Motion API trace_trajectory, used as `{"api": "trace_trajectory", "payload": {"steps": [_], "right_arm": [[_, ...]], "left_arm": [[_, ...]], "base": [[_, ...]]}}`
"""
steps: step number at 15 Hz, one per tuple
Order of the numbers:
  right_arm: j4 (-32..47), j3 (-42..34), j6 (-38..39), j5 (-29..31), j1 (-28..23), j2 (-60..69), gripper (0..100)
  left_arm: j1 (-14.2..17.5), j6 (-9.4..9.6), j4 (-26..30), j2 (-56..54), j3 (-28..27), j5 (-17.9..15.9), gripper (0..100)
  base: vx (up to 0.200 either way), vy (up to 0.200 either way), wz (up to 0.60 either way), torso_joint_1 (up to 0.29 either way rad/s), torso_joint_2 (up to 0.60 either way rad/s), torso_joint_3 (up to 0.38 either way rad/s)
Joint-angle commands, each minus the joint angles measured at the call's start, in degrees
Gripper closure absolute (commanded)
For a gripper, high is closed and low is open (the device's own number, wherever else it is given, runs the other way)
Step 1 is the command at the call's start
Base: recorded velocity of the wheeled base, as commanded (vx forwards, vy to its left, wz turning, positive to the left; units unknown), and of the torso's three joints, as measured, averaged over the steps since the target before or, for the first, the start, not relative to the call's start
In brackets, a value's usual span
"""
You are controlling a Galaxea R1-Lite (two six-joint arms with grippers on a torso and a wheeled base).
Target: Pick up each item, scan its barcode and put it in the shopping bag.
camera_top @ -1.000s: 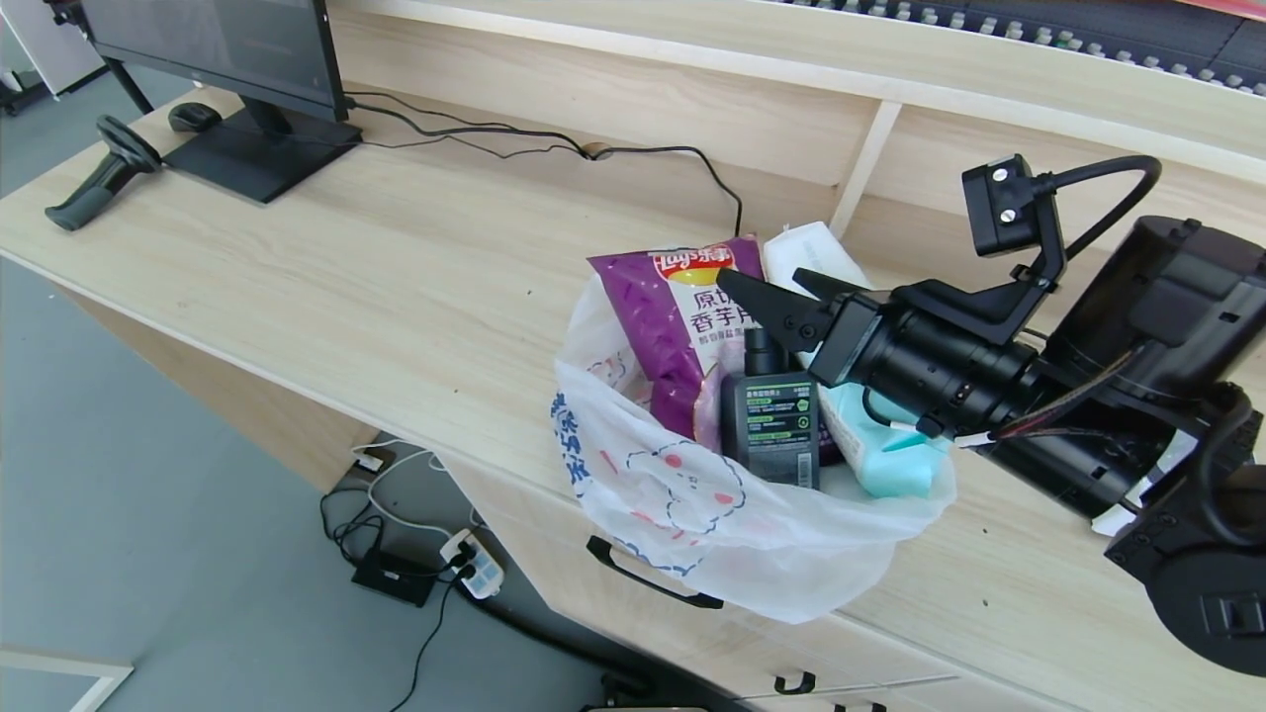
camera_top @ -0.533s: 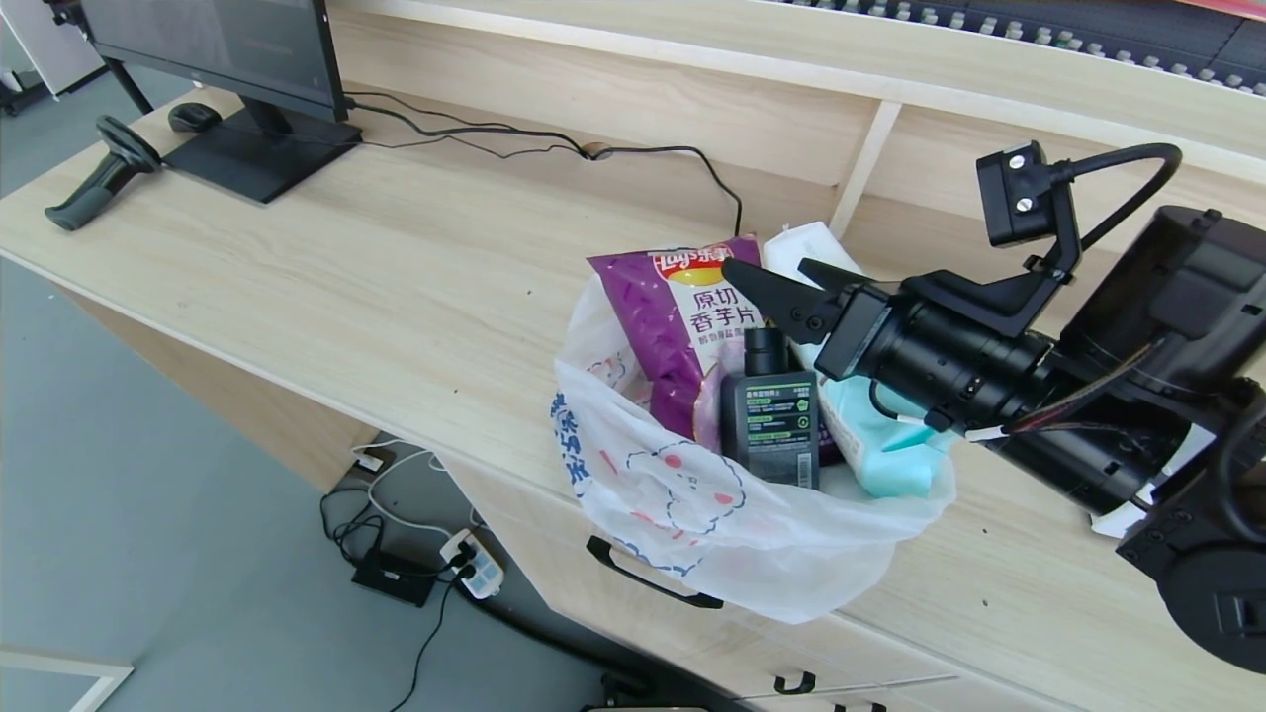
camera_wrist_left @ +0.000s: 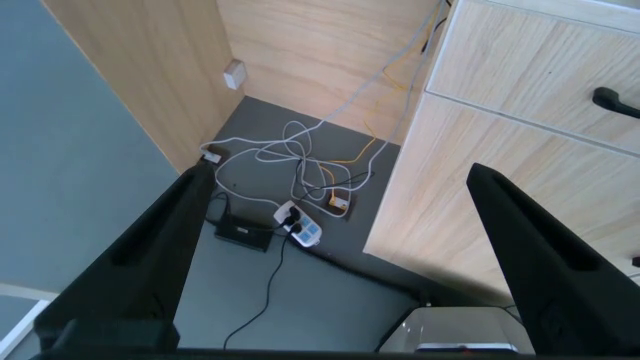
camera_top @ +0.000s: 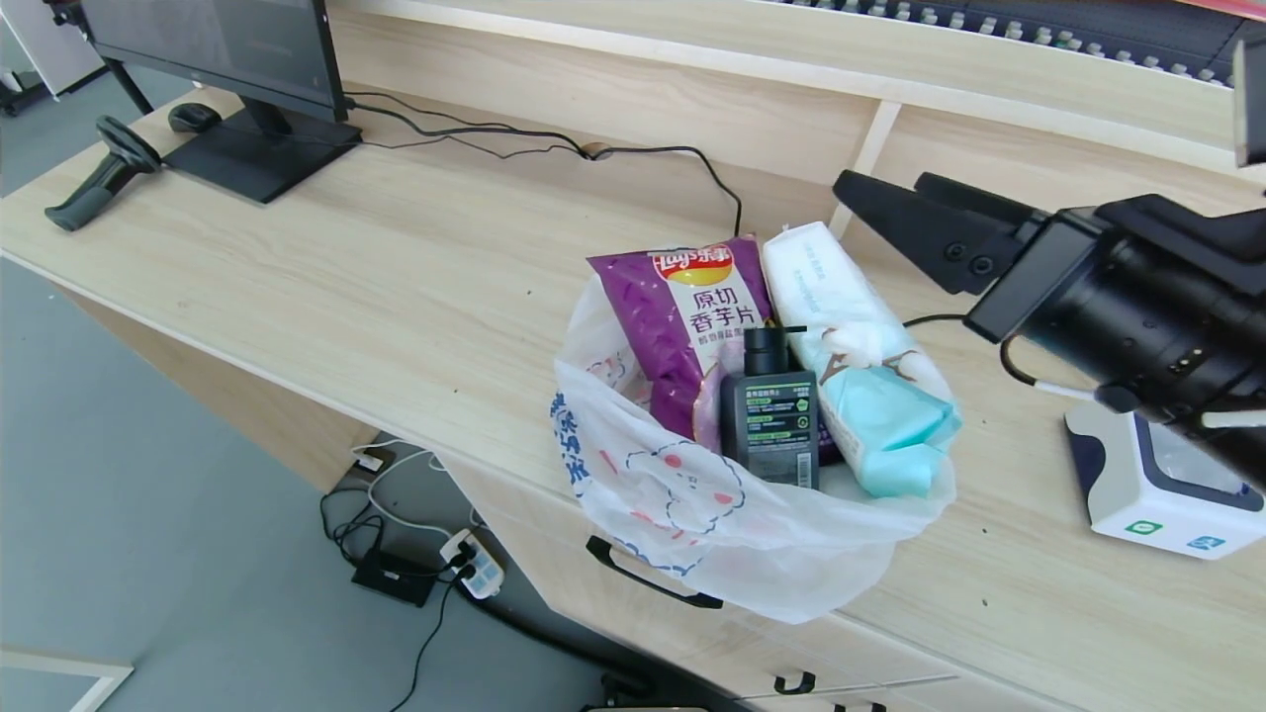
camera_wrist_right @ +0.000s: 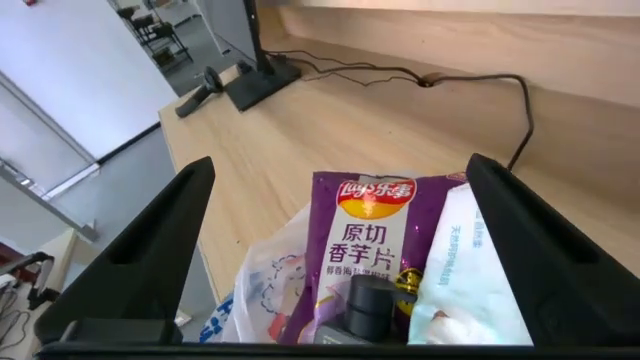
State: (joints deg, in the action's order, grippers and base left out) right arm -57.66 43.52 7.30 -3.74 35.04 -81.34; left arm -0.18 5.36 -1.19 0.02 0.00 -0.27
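Right gripper (camera_top: 878, 183), fingers apart and empty, hangs near the full shopping bag (camera_top: 692, 514).
Below its tips, the bag holds chips (camera_top: 682, 316), a black bottle (camera_top: 771, 420) and tissues (camera_top: 851, 346); a white scanner box (camera_top: 1147, 485) sits under its arm. The left wrist view adds the left gripper (camera_wrist_left: 338, 170), spread, over floor cables (camera_wrist_left: 300, 170).

Bright, even light over the pale wooden counter (camera_top: 396, 277), with soft, faint shadows. Slight sheen on the purple glossy crisp packet (camera_top: 673, 326) and the white printed plastic shopping bag (camera_top: 692, 514). Dimmer among the floor cables (camera_wrist_left: 298, 165) underneath.
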Motion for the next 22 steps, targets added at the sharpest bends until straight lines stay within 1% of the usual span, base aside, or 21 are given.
{"api": "trace_trajectory", "payload": {"steps": [1,2,3,4,5,7,9,11,12,13,15,16,18,19,21,22], "right_arm": [[11.34,-0.98,-3.08,2.86,-0.76,14.28,0],[19.25,-1.95,-6.77,3.74,-1.46,20.16,0],[25.32,-3.44,-8.88,3.83,-1.46,24.73,0],[34.63,-7.22,-11.87,3.83,-1.37,32.47,0],[41.14,-10.56,-13.54,3.92,-1.37,38.62,0],[48.26,-14.34,-13.45,5.76,-1.37,45.04,0],[48.70,-20.23,-13.37,6.56,-1.37,46.79,0],[48.26,-31.22,-13.10,6.38,-1.29,49.69,0],[48.26,-33.76,-13.10,6.29,-1.11,51.19,0],[48.43,-37.90,-13.10,6.03,-1.11,54.09,0],[48.70,-42.29,-13.10,5.94,-1.11,56.29,0],[49.40,-43.34,-13.02,5.85,-1.11,57.43,0],[53.71,-43.34,-12.31,5.50,-1.11,59.80,0],[55.90,-43.08,-10.64,5.06,-1.20,61.12,0],[55.90,-43.08,-10.29,4.27,-1.11,58.22,0],[56.17,-43.08,-11.35,2.25,-1.11,55.85,0]], "left_arm": [[0.01,0.00,-0.04,-0.02,0.00,0.00,0],[0.01,0.00,-0.04,-0.02,0.00,0.00,0],[0.01,0.00,-0.04,-0.02,0.00,0.00,0],[0.01,0.09,-0.04,-0.02,0.00,0.00,0],[0.01,0.09,-0.04,-0.02,0.00,0.00,0],[0.01,0.00,-0.04,-0.02,0.00,0.00,0],[0.01,0.00,-0.04,-0.02,0.00,0.00,0],[0.01,0.09,-0.04,0.06,0.00,0.00,0],[0.01,0.09,-0.04,-0.02,0.00,0.00,0],[0.01,0.09,-0.04,-0.02,0.00,0.00,0],[0.01,0.09,-0.04,0.06,0.00,0.00,0],[0.01,0.09,-0.04,-0.02,0.00,0.00,0],[0.01,0.09,-0.04,0.06,0.00,0.00,0],[0.09,0.09,-0.04,0.06,0.00,0.00,0],[0.01,0.09,-0.04,0.06,0.00,0.00,0],[0.01,0.09,-0.04,0.06,0.00,0.00,0]], "base": [[0.000,0.000,0.00,0.000,0.00,0.000],[0.000,0.000,0.00,0.000,0.00,0.000],[0.000,0.000,0.00,0.000,0.00,0.000],[0.000,0.000,0.00,0.000,0.00,0.000],[0.000,0.000,0.00,0.000,0.00,0.000],[0.000,0.000,0.00,0.000,0.00,0.000],[0.000,0.000,0.00,0.000,0.00,0.000],[0.000,0.000,0.00,0.000,0.00,0.000],[0.000,0.000,0.00,0.000,0.00,0.000],[0.000,0.000,0.00,0.000,0.00,0.000],[0.000,0.000,0.00,0.000,0.00,0.000],[0.000,0.000,0.00,0.000,0.00,0.000],[0.000,0.000,0.00,0.000,0.00,0.000],[0.000,0.000,0.00,0.000,0.00,0.000],[0.000,0.000,0.00,0.000,0.00,0.000],[0.000,0.000,0.00,0.000,0.00,0.000]]}}
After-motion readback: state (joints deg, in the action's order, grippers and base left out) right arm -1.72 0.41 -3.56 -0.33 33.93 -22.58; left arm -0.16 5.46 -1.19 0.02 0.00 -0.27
